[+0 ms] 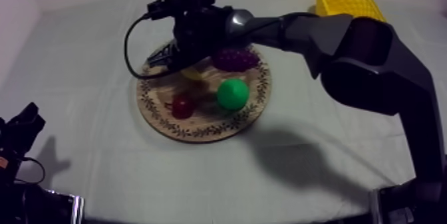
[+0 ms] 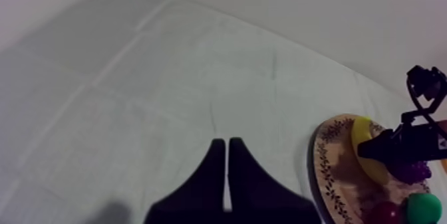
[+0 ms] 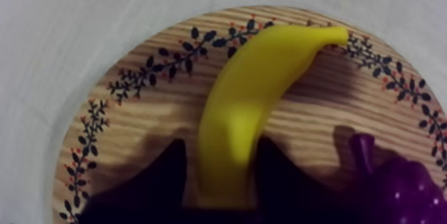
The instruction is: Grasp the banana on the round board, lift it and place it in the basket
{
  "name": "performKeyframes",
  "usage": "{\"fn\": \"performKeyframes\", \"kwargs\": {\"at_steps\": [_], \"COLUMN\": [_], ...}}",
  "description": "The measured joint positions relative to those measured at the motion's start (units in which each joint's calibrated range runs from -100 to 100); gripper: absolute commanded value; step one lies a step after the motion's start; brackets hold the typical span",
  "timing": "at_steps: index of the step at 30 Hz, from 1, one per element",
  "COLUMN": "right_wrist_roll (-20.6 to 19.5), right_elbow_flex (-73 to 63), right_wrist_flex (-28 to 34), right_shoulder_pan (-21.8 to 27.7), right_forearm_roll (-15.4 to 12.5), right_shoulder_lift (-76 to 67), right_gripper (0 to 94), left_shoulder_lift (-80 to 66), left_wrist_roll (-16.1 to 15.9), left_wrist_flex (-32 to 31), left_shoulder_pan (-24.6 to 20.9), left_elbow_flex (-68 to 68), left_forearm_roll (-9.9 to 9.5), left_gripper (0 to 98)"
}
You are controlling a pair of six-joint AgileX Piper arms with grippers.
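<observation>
The yellow banana lies on the round wooden board, and its near end sits between the two black fingers of my right gripper, which are part open around it. From above, my right gripper reaches in from the upper right over the board's far left part, with a bit of banana showing under it. The yellow basket stands at the far right corner. My left gripper hovers over bare cloth, fingers together, low at the left.
On the board also lie purple grapes, a round green fruit and a small red fruit. The grapes sit just beside the right gripper's finger. My right arm spans the space between board and basket.
</observation>
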Motion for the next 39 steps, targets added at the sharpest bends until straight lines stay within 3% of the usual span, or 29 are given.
{"fn": "performKeyframes", "kwargs": {"at_steps": [7, 13, 22, 30, 39], "right_wrist_roll": [2.88, 3.7, 7.24, 11.34, 15.91], "right_elbow_flex": [-3.84, -4.65, 0.14, 7.55, 16.18], "right_wrist_flex": [0.96, 2.79, 4.48, 6.59, 7.23], "right_shoulder_pan": [0.64, 1.28, 3.65, 8.71, 17.97], "right_forearm_roll": [-2.09, -2.78, -6.22, -9.34, -12.09], "right_shoulder_lift": [1.21, 0.24, -9.32, -23.06, -38.33], "right_gripper": [20.4, 19.5, 18.6, 18.8, 18.0], "left_shoulder_lift": [0.0, 0.0, 0.0, 0.0, 0.0], "left_wrist_roll": [0.0, 0.0, 0.0, 0.0, 0.0], "left_wrist_flex": [0.0, 0.0, 0.0, 0.0, 0.0], "left_shoulder_pan": [0.0, 0.0, 0.0, 0.0, 0.0], "left_elbow_flex": [0.0, 0.0, 0.0, 0.0, 0.0], "left_forearm_roll": [0.0, 0.0, 0.0, 0.0, 0.0], "left_gripper": [0.1, 0.1, 0.1, 0.1, 0.1]}}
